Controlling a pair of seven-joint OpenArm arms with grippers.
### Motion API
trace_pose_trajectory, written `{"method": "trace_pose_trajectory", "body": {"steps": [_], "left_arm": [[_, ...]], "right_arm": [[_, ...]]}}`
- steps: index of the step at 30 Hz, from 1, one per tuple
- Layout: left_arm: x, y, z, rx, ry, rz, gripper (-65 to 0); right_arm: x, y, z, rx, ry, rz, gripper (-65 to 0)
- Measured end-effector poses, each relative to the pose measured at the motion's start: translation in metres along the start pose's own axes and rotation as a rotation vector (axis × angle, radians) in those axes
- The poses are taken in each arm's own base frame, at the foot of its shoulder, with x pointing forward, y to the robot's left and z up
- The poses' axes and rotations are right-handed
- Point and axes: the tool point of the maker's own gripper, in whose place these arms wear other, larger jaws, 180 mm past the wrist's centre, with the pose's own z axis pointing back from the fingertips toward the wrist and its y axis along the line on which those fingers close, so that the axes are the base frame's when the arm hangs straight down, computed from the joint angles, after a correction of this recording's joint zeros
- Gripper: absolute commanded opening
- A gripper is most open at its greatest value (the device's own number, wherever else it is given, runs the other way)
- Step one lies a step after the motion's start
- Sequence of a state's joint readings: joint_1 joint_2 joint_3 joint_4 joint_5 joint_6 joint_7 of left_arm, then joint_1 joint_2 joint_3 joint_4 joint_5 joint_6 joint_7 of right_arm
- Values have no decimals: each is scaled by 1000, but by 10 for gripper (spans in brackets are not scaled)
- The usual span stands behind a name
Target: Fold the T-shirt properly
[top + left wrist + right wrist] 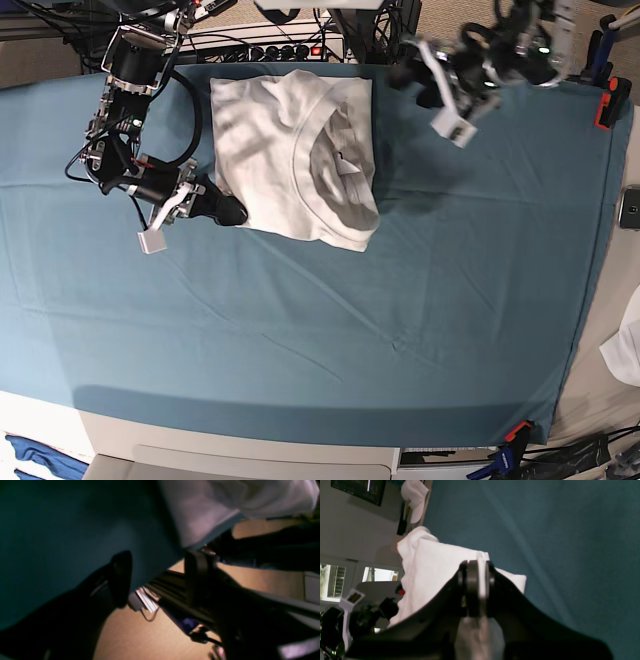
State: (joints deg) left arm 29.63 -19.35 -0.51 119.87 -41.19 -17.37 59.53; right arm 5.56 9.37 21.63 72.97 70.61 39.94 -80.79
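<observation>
We start at the right gripper (pixel 477 590), low over the teal tablecloth (pixel 300 330) on the base view's left: its dark jaws are pinched tight together, and a strip of white cloth shows squeezed between them in the right wrist view. That cloth is the T-shirt (pixel 295 155), and the gripper bites its near left edge, so shirt and tool are touching right there. From that pinch the T-shirt spreads away toward the back of the table, lying folded in a rough rectangle, ribbed neckline showing on top, wrinkled, with a shadowed fold along its right side.

Over to the left gripper (pixel 420 80), up near the table's far edge on the base view's right. In its own wrist view the two black fingers (pixel 120 580) stand well apart with nothing between them. The T-shirt's white edge lies beyond those fingers, close but not touching. In the base view this arm is blurred, just beside the shirt's far right corner.
</observation>
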Motion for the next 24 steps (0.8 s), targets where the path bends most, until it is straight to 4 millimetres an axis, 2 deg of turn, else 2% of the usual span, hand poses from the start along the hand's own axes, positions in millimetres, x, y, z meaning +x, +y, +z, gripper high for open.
{"method": "trace_pose_trajectory", "body": {"steps": [5, 8, 12, 14, 15, 17, 22, 24], "left_arm": [[1, -20, -20, -31, -4, -9, -309], [-3, -14, -33, -33, 14, 31, -309], [4, -14, -44, -89, -12, 74, -322], [5, -14, -45, -92, -15, 79, -394], [5, -15, -45, -93, -12, 82, -461], [1, -14, -46, -88, 4, 85, -650], [-1, -12, -46, -83, 20, 61, -650], [6, -3, -45, -51, 39, 14, -650]], "right_arm": [[0, 0, 0, 0, 0, 0, -650], [0, 0, 0, 0, 0, 0, -650], [0, 0, 0, -1, 1, -1, -650], [0, 0, 0, 0, 0, -1, -650], [0, 0, 0, 0, 0, -1, -650], [0, 0, 0, 0, 0, -1, -650], [2, -2, 3, -4, -22, -13, -650], [4, -2, 3, 0, -57, -35, -650]]}}
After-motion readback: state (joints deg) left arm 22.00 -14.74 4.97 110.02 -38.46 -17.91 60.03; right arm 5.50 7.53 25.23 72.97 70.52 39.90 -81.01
